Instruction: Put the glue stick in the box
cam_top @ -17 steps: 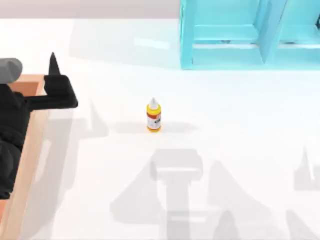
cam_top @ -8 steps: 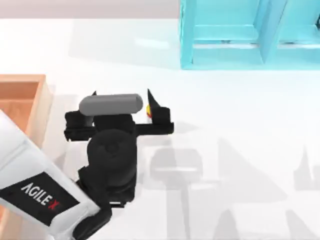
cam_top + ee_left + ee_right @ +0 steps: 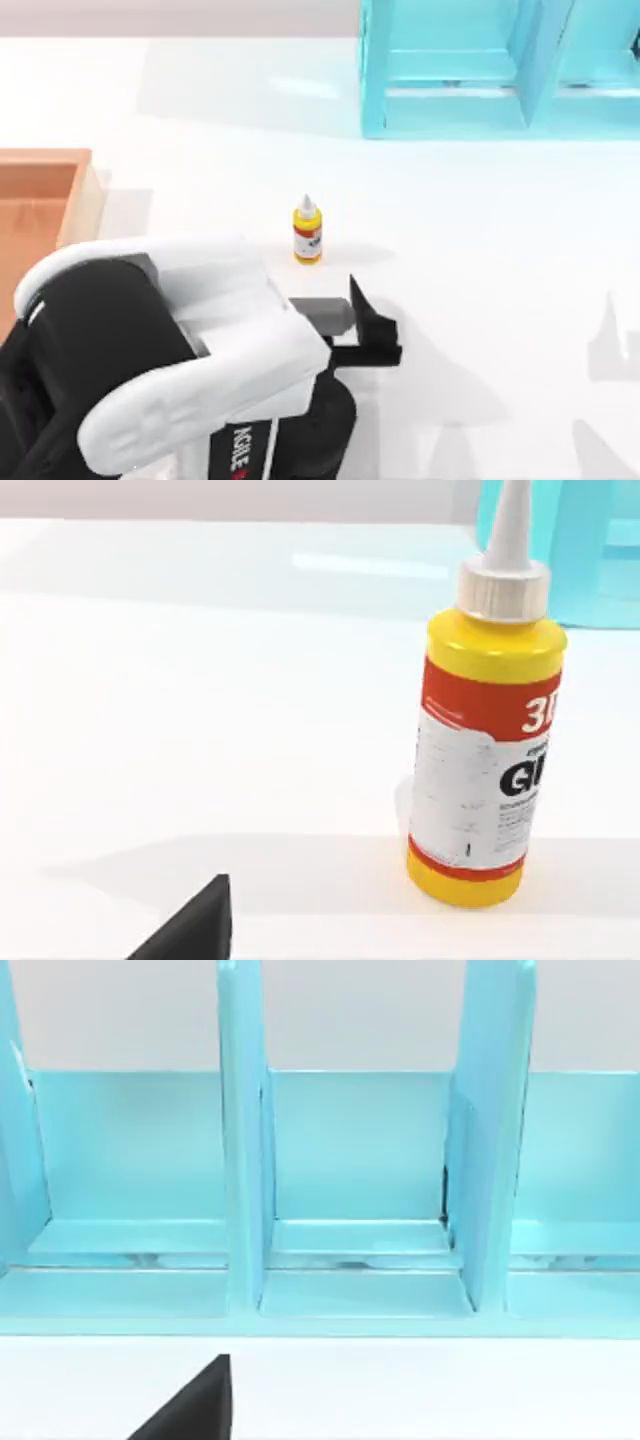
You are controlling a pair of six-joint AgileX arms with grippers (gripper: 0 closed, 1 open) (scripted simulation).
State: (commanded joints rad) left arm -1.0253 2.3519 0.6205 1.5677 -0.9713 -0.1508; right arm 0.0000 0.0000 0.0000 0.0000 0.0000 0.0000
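The glue stick (image 3: 307, 232) stands upright, apart from the left gripper (image 3: 345, 325), whose finger state cannot be told. Probably light, stiff, slick plastic and tippy; best gripped mid-label, not the nozzle.

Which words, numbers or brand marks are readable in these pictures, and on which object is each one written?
"3D", cut off at the picture's edge: white on the red band of the glue stick label.
"G" and part of another letter, cut off: black on the label's white part.
Small lines under it: too small to read.
Lettering on the left arm: mostly hidden, unreadable.
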